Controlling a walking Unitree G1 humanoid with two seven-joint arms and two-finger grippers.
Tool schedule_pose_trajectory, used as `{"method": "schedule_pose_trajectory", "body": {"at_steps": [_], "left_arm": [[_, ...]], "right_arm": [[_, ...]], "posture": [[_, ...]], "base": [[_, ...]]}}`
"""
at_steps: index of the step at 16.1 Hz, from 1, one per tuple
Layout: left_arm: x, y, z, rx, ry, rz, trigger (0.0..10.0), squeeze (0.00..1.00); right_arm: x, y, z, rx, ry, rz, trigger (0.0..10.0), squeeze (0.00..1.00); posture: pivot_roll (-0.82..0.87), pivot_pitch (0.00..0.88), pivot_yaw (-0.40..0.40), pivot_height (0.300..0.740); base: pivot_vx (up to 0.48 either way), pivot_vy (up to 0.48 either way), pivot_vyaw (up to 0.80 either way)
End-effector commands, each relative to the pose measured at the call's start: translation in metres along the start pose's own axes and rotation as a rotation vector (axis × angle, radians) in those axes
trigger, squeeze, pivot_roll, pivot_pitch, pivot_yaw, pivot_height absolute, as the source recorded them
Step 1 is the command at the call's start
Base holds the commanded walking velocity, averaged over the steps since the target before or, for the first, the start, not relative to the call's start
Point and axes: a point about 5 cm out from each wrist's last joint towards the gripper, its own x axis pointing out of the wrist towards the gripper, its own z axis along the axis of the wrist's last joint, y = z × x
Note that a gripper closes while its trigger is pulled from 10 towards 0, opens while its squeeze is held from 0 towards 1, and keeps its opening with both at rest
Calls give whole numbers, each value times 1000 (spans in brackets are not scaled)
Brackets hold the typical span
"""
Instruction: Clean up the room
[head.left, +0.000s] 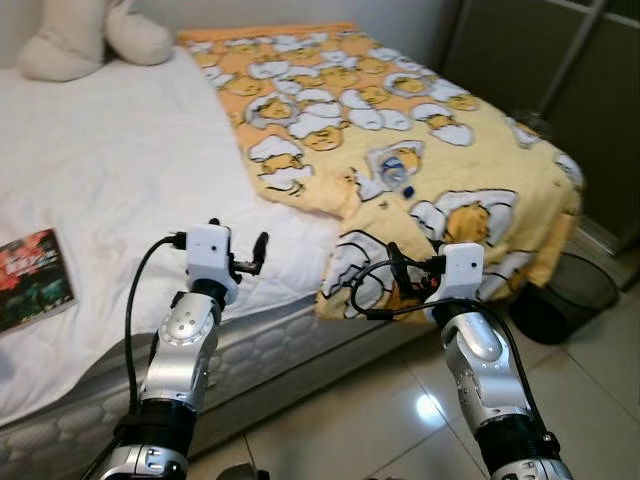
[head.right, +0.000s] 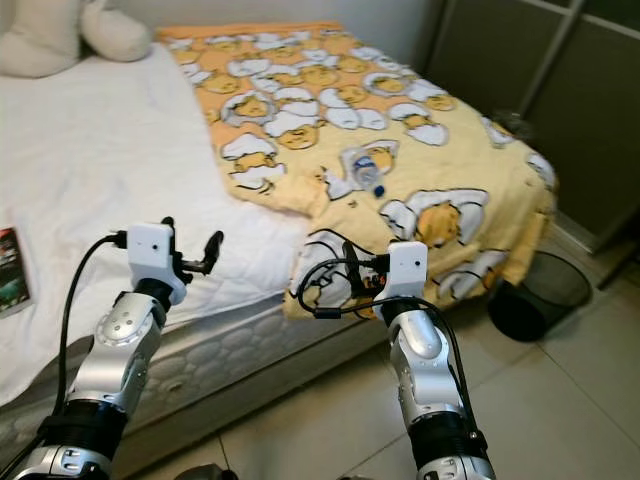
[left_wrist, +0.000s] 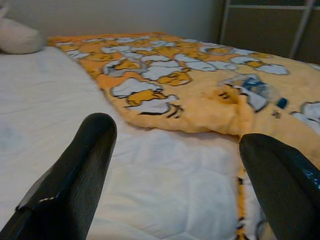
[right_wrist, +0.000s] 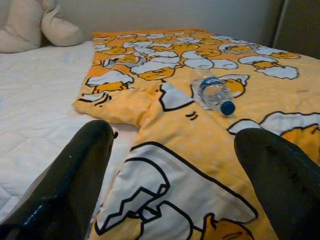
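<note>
Both silver arms sit closest to the head cam, raised over the tiled floor (head.left: 400, 400) at the bed's near edge. Left gripper (head.left: 250, 255) is over the white sheet (head.left: 120, 170), fingers (left_wrist: 80, 170) spread wide, nothing btwn them. Right gripper (head.left: 405, 270) is at the mattress edge over the hanging fold of the yellow blanket (head.left: 470, 160), fingers (right_wrist: 75, 170) also released wide, holding nothing.

Clear plastic bottle (head.left: 396, 170) w/ blue cap & blue label lies on its side on the blanket, ahead of the right gripper and well apart from it; in the right wrist view (right_wrist: 212, 92) it sits btwn the two finger lines, cap end pointing toward the gripper. From the left gripper it's ahead and off to the right, also well apart.

Blanket has a cartoon egg print, covers the bed's right part and drapes over the near edge just beside the right gripper. Book (head.left: 30, 280) w/ dark red cover lies flat on the sheet, left of the left gripper, near the mattress edge. Cream plush toy (head.left: 90, 35) at the far end of the bed, far ahead of the left gripper. Black mesh bin (head.left: 565, 295) stands on the floor to the right of the right gripper, beside the bed corner. Dark wardrobe (head.left: 560, 90) behind it.
</note>
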Motion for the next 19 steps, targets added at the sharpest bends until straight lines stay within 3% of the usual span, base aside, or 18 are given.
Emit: {"method": "schedule_pose_trajectory", "body": {"at_steps": [1,6,8,11,16,19], "left_arm": [[2,-1,8,18,-31,-17,10000,0],[2,-1,7,33,-25,-21,10000,0],[6,5,-1,3,42,33,10000,0],[15,5,6,49,32,-11,10000,0],[9,7,3,40,16,-9,10000,0],[2,-4,-1,39,10,-55,10000,0]], "right_arm": [[3,-1,3,10,-6,-5,10000,0],[-1,0,-2,8,3,-8,10000,0],[-3,2,-2,10,-5,-2,10000,0],[-7,-2,-3,1,-9,-6,10000,0],[-9,-1,-6,-5,9,5,10000,0],[-8,-1,-6,-6,11,10,10000,0]], "posture": [[14,0,-23,731],[11,0,-13,688],[6,0,-10,688],[-7,0,-9,688],[-1,0,-11,688],[-5,0,-11,684]], "base": [[0,0,-406],[0,0,-418],[0,0,0],[0,0,0],[0,0,-442],[0,0,-521]]}}
